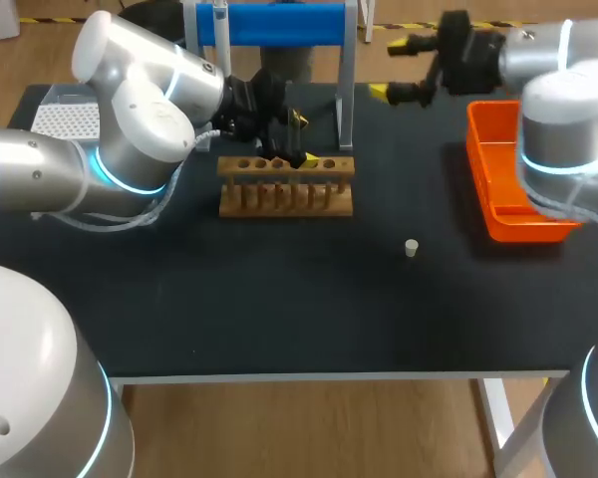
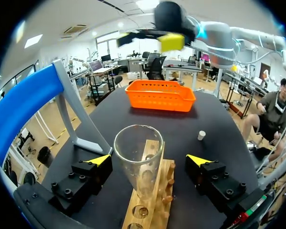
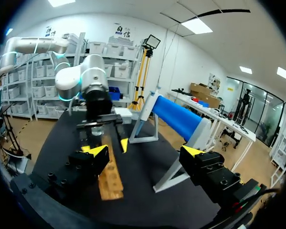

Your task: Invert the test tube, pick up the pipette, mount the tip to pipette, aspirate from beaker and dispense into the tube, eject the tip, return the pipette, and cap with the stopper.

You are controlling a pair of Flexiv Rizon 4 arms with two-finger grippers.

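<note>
A clear glass test tube (image 2: 138, 155) stands in the wooden rack (image 1: 285, 186), its open mouth toward the left wrist camera. My left gripper (image 1: 302, 139) is at the rack, open, one finger on each side of the tube and neither touching it. The yellow fingertips (image 2: 99, 160) sit level with the tube's upper part. A small white stopper (image 1: 411, 248) lies on the black table to the right of the rack. My right gripper (image 1: 389, 70) hangs open and holds nothing, high over the table's far right, near the orange basket. I cannot make out a pipette or a beaker.
An orange basket (image 1: 508, 189) stands at the right edge. A stand with a blue bar (image 1: 279, 25) rises behind the rack, its grey leg (image 1: 345, 110) close to my left gripper. A white tip box (image 1: 65, 119) sits at the far left.
</note>
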